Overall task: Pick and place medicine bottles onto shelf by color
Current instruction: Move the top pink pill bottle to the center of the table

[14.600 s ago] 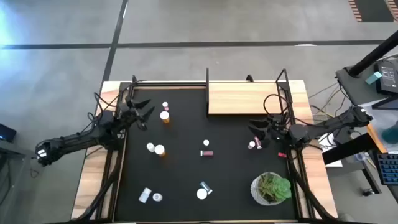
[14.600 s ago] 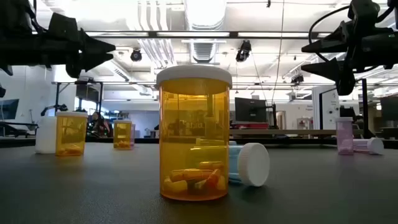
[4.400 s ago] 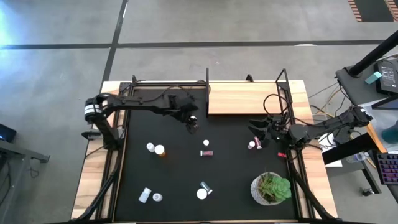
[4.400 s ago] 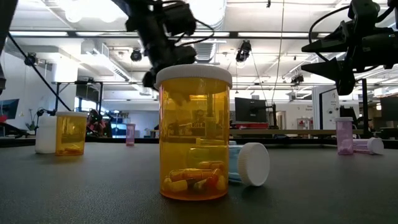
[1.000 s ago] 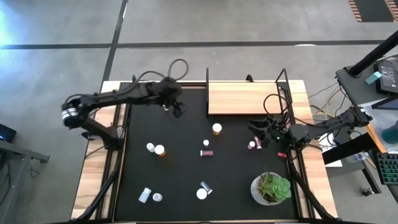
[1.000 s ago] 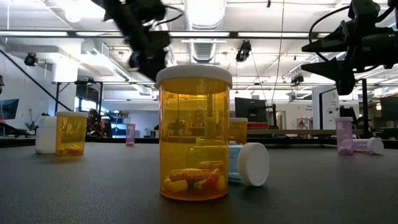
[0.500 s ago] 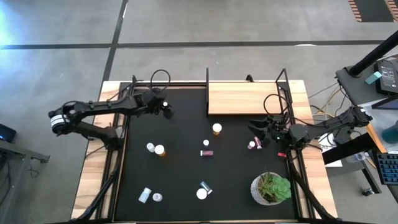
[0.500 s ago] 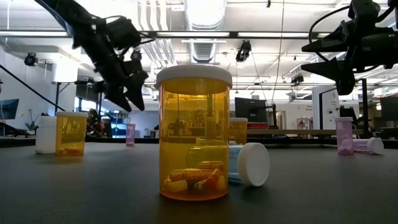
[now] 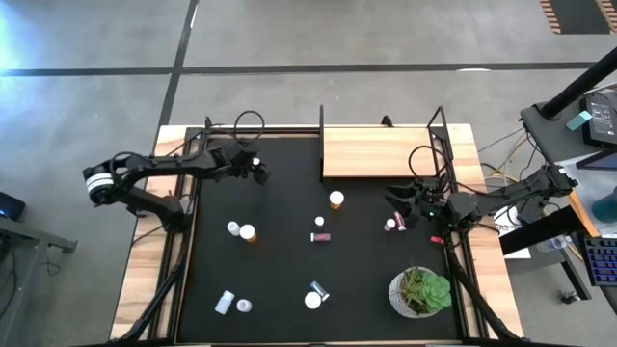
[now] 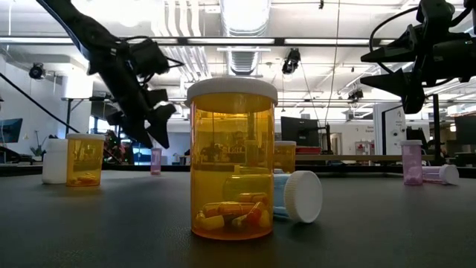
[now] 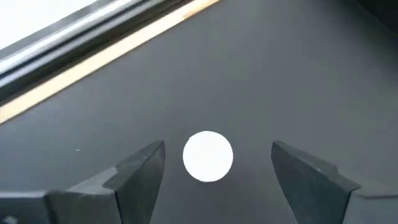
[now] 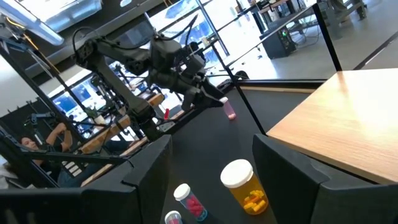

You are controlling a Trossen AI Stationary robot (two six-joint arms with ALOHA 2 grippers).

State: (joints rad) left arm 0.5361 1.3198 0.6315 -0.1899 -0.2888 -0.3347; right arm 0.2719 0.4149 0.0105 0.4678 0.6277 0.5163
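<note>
A pink medicine bottle with a white cap [image 11: 208,155] stands upright on the black mat at the far left [image 9: 256,163]. My left gripper [image 11: 217,147] hangs open above it, slanting down, one finger on either side of the cap with a gap to each. An orange bottle [image 9: 335,200] stands on the mat near the light-wood shelf [image 9: 381,151]. My right gripper [image 9: 397,207] hovers open and level at the right, above a small pink bottle [image 9: 390,225].
More bottles stand or lie on the mat: an orange and a white one [image 9: 241,230] at the left, a pink one lying mid-mat [image 9: 320,236], several near the front edge [image 9: 313,299]. A potted plant [image 9: 421,291] stands at the front right.
My left gripper has drawn back from beside the shelf toward the table's left edge and come down, tipping and rolling, until it hangs over the pink bottle at the far left. Its fingers have stayed open. An orange bottle has been moved to near the shelf; the other bottles have not moved.
</note>
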